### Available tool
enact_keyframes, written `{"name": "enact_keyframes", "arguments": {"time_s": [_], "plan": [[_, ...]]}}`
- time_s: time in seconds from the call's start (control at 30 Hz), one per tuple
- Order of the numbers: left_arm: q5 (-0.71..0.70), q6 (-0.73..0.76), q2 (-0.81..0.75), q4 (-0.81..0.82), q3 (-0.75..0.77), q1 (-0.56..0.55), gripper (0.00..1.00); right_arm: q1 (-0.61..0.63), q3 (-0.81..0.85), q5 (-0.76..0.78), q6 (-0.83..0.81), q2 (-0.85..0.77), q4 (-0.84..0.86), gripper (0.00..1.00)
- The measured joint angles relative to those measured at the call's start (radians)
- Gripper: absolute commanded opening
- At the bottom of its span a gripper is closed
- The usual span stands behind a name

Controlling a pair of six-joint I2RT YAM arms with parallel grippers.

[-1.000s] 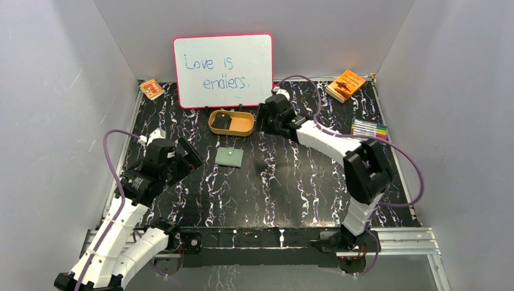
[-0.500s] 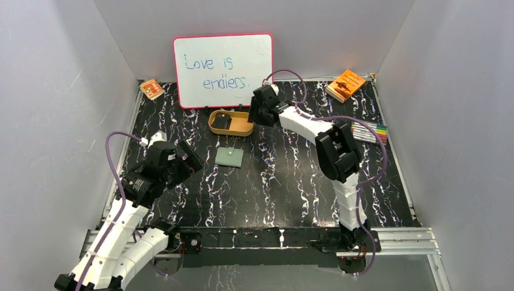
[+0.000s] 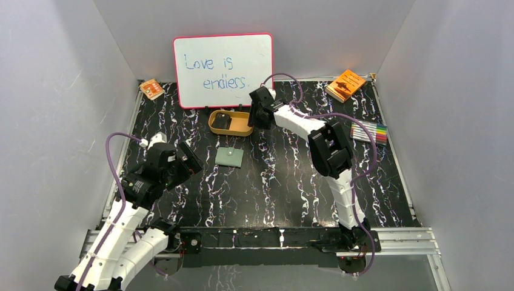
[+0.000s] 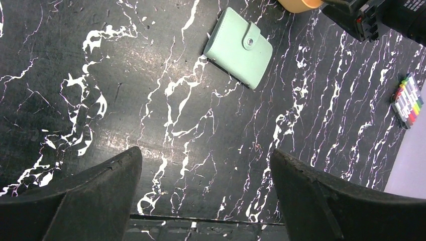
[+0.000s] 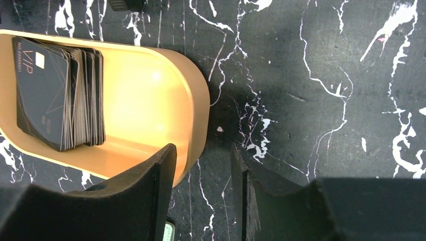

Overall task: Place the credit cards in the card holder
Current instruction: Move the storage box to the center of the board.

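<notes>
The right end effector hovers over the rounded end of a tan-orange oval plastic tray. Its two black fingers are partly apart and grip nothing: one is above the tray's inside, the other above the black, white-veined marble-pattern table. A stack of dark rectangular credit cards sits at the tray's opposite end, untouched. The small sage-green fold-over card holder lies flat on the table, its snap fastened, near the tray's front edge but apart from it. The left end effector hangs over bare table to the card holder's left, its fingers spread wide and empty.
</notes>
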Motion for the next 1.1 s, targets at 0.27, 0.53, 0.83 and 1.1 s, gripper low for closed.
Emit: {"name": "enact_keyframes", "arguments": {"time_s": [0.27, 0.53, 0.83, 1.1], "plan": [[0.003, -0.004, -0.003, 0.009, -0.013, 0.0, 0.95, 0.0, 0.0, 0.007, 0.018, 0.006, -0.02, 0.44], [0.015, -0.011, 0.0, 0.021, -0.04, 0.0, 0.95, -0.003, -0.055, 0.007, 0.024, -0.015, 0.021, 0.42], [0.044, -0.016, 0.022, 0.057, -0.08, 0.0, 0.95, -0.038, -0.249, 0.007, 0.014, -0.144, 0.032, 0.57], [0.059, -0.015, 0.041, 0.079, -0.087, 0.0, 0.95, -0.045, -0.281, -0.002, -0.035, -0.22, 0.013, 0.64]]}}
